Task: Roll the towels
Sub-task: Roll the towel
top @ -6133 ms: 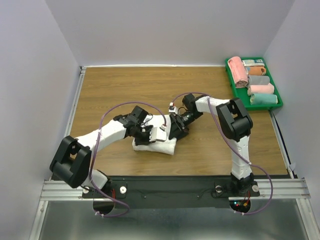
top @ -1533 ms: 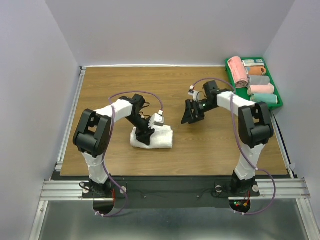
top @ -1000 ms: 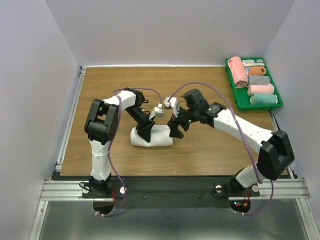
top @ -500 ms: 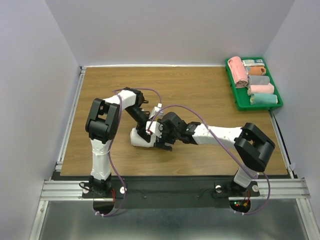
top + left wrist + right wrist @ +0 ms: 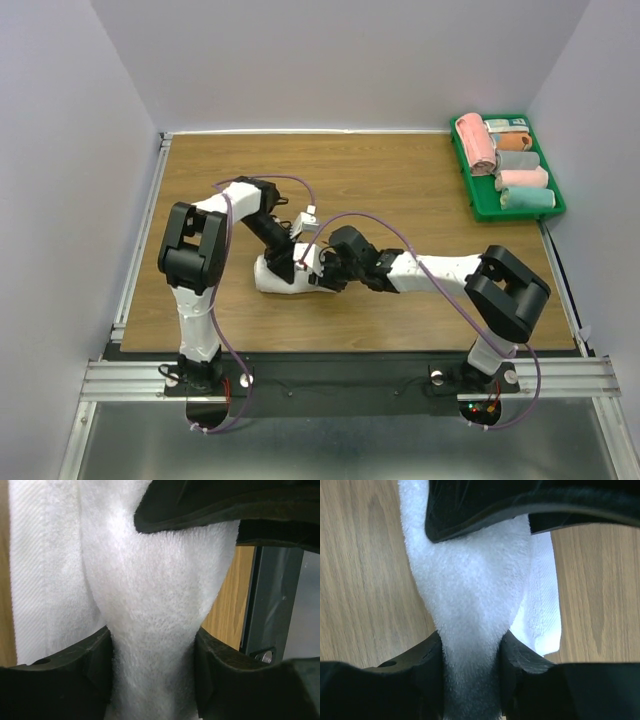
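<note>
Grippers on cloth: left gripper is opening and right gripper is clamped onto the white towel, which lies left of centre on the table.

In both wrist views, towel pile is seen between the fingers; a black shape cut off at each upper edge is the other gripper. From above, the towel's middle is covered by both wrists, so its form cannot be judged. A green tray at the far right corner is filled with rolled towels, pink, orange, grey and teal. Purple cables are looped over both arms.
</note>
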Action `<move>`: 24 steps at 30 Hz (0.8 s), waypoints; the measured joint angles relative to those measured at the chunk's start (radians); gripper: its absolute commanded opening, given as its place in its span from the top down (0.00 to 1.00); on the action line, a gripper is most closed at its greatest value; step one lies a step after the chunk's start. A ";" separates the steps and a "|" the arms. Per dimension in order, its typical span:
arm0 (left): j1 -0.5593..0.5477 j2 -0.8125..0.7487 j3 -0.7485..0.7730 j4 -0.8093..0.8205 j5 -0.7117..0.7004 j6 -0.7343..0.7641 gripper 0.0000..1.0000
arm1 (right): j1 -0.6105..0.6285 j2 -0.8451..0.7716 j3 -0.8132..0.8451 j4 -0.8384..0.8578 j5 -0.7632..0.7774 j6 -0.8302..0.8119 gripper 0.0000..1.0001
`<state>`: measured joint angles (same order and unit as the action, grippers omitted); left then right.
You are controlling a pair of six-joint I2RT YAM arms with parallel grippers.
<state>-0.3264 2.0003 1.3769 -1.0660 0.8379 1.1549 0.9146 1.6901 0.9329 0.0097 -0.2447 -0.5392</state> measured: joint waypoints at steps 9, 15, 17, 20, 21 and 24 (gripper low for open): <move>0.157 0.008 0.129 -0.079 -0.008 0.001 0.19 | -0.034 0.062 0.052 0.057 -0.074 0.032 0.99; 0.338 -0.081 0.171 -0.029 -0.068 0.013 0.12 | -0.109 0.114 0.136 -0.021 -0.219 0.110 0.99; 0.369 -0.185 0.101 0.048 -0.124 0.031 0.11 | -0.133 0.127 0.159 -0.069 -0.279 0.125 0.99; 0.373 -0.363 -0.016 0.137 -0.183 0.061 0.08 | -0.163 0.143 0.186 -0.119 -0.347 0.142 0.99; 0.356 -0.426 -0.061 0.161 -0.200 0.070 0.07 | -0.177 0.154 0.201 -0.142 -0.381 0.151 0.99; 0.243 -0.616 -0.228 0.267 -0.259 0.098 0.04 | -0.196 0.178 0.234 -0.183 -0.437 0.161 0.99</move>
<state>-0.0830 1.3842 1.1488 -0.7986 0.5793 1.2526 0.7189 1.8683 1.1667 -0.1738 -0.6815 -0.3782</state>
